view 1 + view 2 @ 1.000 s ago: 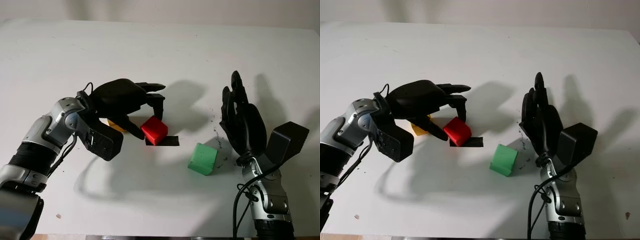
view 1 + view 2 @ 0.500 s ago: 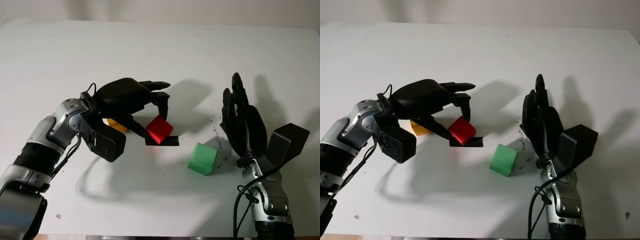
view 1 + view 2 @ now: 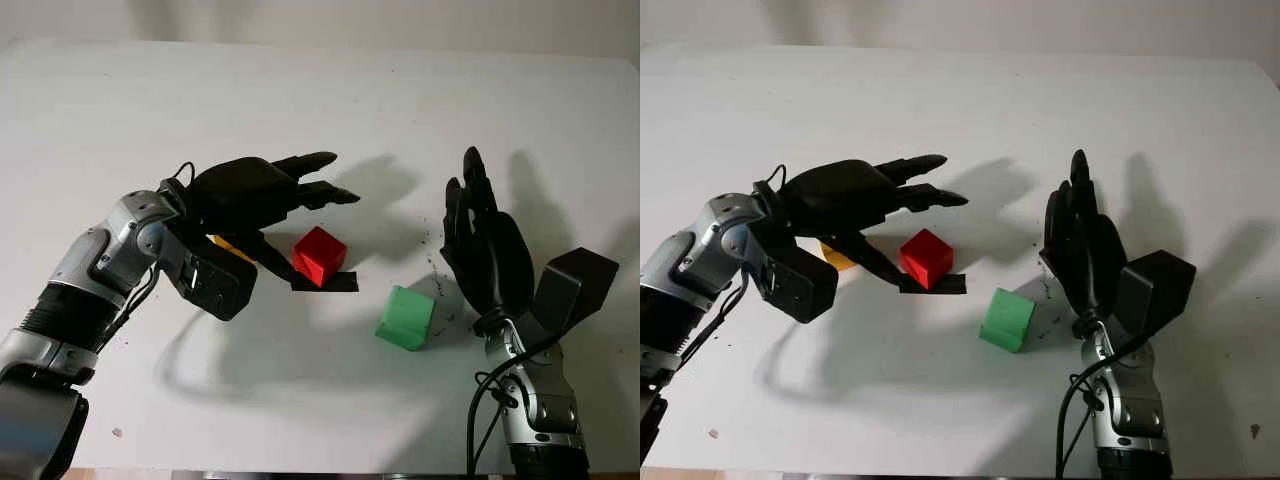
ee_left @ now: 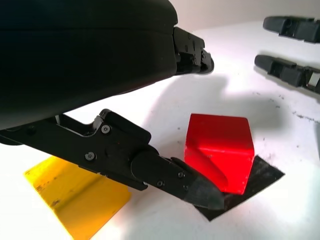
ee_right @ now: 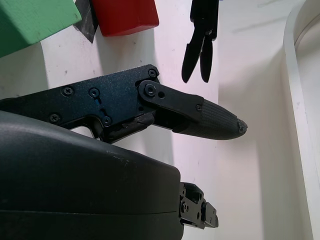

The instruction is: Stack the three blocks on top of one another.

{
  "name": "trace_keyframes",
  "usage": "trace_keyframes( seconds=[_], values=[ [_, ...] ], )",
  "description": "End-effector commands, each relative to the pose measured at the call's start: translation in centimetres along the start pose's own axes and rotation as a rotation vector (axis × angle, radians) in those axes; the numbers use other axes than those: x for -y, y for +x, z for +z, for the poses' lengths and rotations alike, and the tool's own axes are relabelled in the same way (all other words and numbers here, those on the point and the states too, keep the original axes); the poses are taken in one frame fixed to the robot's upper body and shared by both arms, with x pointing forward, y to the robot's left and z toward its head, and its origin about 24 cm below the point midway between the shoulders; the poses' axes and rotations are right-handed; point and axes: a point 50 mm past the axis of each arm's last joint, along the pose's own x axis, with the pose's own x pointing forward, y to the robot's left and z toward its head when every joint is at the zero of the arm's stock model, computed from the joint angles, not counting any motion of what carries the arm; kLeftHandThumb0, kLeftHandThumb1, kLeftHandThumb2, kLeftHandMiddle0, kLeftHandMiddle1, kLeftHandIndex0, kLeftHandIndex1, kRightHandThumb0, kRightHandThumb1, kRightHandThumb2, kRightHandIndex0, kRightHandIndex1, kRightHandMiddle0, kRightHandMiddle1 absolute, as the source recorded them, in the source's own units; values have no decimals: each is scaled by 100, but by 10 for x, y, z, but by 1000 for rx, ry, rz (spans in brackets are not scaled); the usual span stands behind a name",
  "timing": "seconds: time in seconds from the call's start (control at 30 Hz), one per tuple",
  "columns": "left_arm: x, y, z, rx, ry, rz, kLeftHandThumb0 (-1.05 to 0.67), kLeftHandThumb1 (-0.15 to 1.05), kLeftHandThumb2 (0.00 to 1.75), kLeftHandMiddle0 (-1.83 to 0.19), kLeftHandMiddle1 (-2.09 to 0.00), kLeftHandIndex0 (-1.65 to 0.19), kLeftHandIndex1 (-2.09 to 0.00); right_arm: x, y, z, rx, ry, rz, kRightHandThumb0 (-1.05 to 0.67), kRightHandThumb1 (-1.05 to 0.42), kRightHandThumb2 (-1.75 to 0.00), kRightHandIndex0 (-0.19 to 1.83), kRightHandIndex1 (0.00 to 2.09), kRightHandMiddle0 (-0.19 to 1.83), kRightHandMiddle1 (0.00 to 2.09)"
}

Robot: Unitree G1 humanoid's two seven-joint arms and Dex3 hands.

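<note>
A red block [image 3: 320, 254] sits on a black square patch [image 3: 335, 282] near the table's middle. My left hand [image 3: 285, 200] hovers over and just left of it, open, fingers stretched out above the block and the thumb [image 4: 170, 175] low beside it without touching. A yellow block [image 3: 836, 257] lies on the table under that hand's palm, mostly hidden. A green block [image 3: 405, 317] rests on the table to the right of the red one. My right hand [image 3: 485, 245] stands upright just right of the green block, open and holding nothing.
The white table [image 3: 330, 100] stretches far behind the blocks. Small dark specks [image 3: 438, 262] mark the surface between the green block and my right hand. The table's front edge runs along the bottom of the head views.
My left hand's fingers have lifted off the red block and straightened out. The red block, tilted half a second ago, has settled flat on the black patch. The right hand stayed still.
</note>
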Motion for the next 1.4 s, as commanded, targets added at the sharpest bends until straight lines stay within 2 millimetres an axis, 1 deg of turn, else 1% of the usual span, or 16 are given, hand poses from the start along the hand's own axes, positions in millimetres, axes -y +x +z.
trace_keyframes(
  seconds=[0.0, 0.13, 0.27, 0.3, 0.37, 0.47, 0.57, 0.6, 0.7, 0.8, 0.9, 0.97, 1.13, 1.17, 1.27, 1.37],
  values=[
    [-4, -4, 0, -3, 5, -2, -77, 89, 4, 19, 0, 12, -3, 1, 1, 5, 14, -12, 4, -66, -105, -72, -19, 0, -19, 0],
    [-14, -13, -1, -28, -8, 4, -82, 88, 5, 19, 0, 18, -2, 0, 3, 6, 17, -9, 8, -66, -105, -72, -19, 0, -19, 0],
    [-36, -29, -2, -69, -37, 68, -84, 89, 5, 19, 0, 18, -3, -1, 4, 6, 27, -8, 10, -66, -105, -72, -19, 0, -19, 0],
    [-47, -37, -3, -87, -54, 112, -79, 88, 5, 19, 0, 15, -5, -1, 4, 6, 29, -9, 10, -66, -105, -72, -19, 0, -19, 0],
    [-66, -52, -8, -124, -82, 186, -76, 90, 6, 19, 0, 12, -6, -1, 4, 6, 28, -8, 10, -66, -105, -71, -19, 0, -19, 0],
    [-80, -67, -13, -168, -111, 237, -80, 93, 7, 18, -1, 3, -10, -1, 5, 7, 25, -16, 15, -66, -105, -72, -19, 0, -19, 0],
    [-94, -87, -20, -240, -111, 245, -81, 95, 6, 11, -5, -12, -11, -1, 5, 7, 22, -27, 19, -67, -105, -72, -19, 0, -19, 0],
    [-98, -93, -21, -270, -90, 229, -81, 94, 5, 10, -6, -16, -11, 0, 5, 7, 21, -26, 18, -66, -105, -72, -19, 0, -19, 0],
    [-105, -107, -23, -342, 3, 152, -68, 83, 3, 9, -6, -22, -9, 0, 4, 7, 19, -21, 17, -66, -105, -73, -19, 0, -19, 0],
    [-103, -116, -23, -364, 192, 71, -62, 80, 3, 11, -5, -23, -7, 1, 4, 7, 17, -20, 17, -65, -105, -73, -19, 0, -19, 0],
    [-98, -118, -22, -389, 273, -15, -58, 82, 5, 15, -4, -21, -5, 2, 4, 6, 13, -14, 23, -65, -105, -73, -19, 0, -19, 0],
    [-93, -116, -21, -383, 360, -56, -59, 84, 6, 17, -3, -21, -5, 2, 4, 6, 10, -22, 27, -66, -105, -73, -19, 0, -19, 0],
    [-80, -106, -16, -320, 549, -76, -64, 84, 6, 18, -4, -21, -5, 2, 4, 5, 17, -17, 24, -66, -105, -72, -19, 0, -19, 0],
    [-78, -104, -15, -305, 576, -74, -64, 86, 6, 18, -4, -20, -5, 2, 4, 5, 18, -15, 21, -65, -105, -72, -19, 0, -19, 0],
    [-71, -94, -11, -235, 668, -46, -66, 85, 6, 18, -4, -21, -5, 3, 3, 6, 19, -27, 24, -65, -105, -73, -19, 0, -19, 0],
    [-62, -84, -8, -137, 741, 6, -67, 83, 5, 16, -6, -14, -2, 3, 3, 6, 17, -10, 16, -65, -105, -73, -19, 0, -19, 0]
  ],
)
